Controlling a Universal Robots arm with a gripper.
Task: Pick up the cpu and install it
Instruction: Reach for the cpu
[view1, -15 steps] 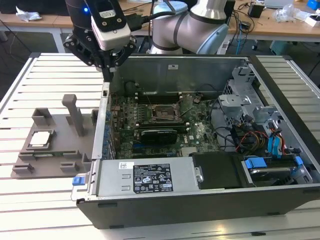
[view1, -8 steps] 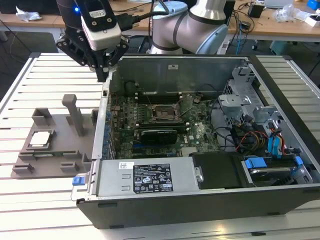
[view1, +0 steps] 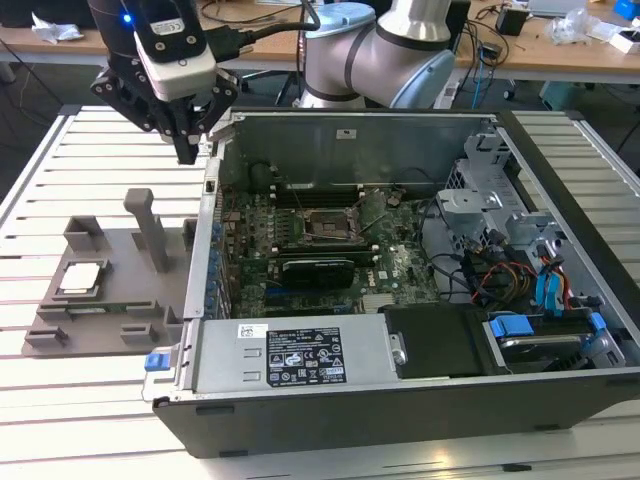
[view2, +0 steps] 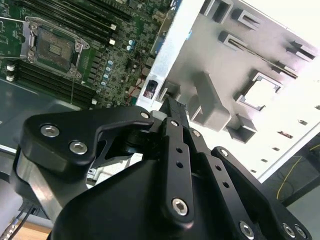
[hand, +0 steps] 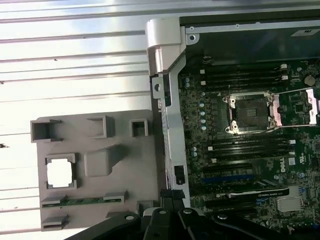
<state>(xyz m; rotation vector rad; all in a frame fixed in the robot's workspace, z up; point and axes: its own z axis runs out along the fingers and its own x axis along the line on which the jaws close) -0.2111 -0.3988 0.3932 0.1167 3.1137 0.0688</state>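
Note:
The cpu (view1: 80, 278) is a small silvery square lying flat in a framed nest on the grey fixture plate (view1: 115, 245), at the exterior view's left. It appears in both wrist views (hand: 61, 174) (view2: 263, 93). My gripper (view1: 187, 152) hangs above the gap between the plate and the computer case, well above and behind the cpu, shut with nothing in it. Its fingertips (hand: 172, 194) show against the case wall. The dark socket (view1: 325, 225) on the motherboard stands open with its metal bracket lifted (hand: 248, 112) (view2: 52, 47).
The open computer case (view1: 205, 250) sits right of the fixture plate, its metal side wall close under the gripper. A tall grey post (view1: 150, 230) rises from the plate. A long black card (view1: 315, 268) lies just in front of the socket. Cables and drive bays fill the case's right side.

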